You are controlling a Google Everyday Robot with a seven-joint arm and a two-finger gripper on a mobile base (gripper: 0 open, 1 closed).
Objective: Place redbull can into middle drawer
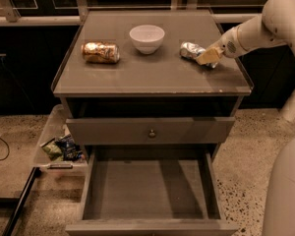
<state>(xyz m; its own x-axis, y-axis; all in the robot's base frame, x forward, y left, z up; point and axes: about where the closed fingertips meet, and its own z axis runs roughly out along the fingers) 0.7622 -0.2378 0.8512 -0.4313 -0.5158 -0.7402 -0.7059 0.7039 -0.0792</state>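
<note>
The redbull can [190,49] lies on its side on the cabinet top, at the right, crumpled and silver. My gripper [207,56] reaches in from the right on the white arm and sits right against the can's right end, its yellowish fingers low over the top. The middle drawer [147,191] is pulled out wide open at the bottom of the view, its flat grey floor bare.
A white bowl [147,37] stands at the back middle of the cabinet top [152,75]. A gold-orange can [100,52] lies on its side at the left. A closed drawer front with a round knob [151,132] sits above the open drawer. A tray of packets [59,146] lies on the floor left.
</note>
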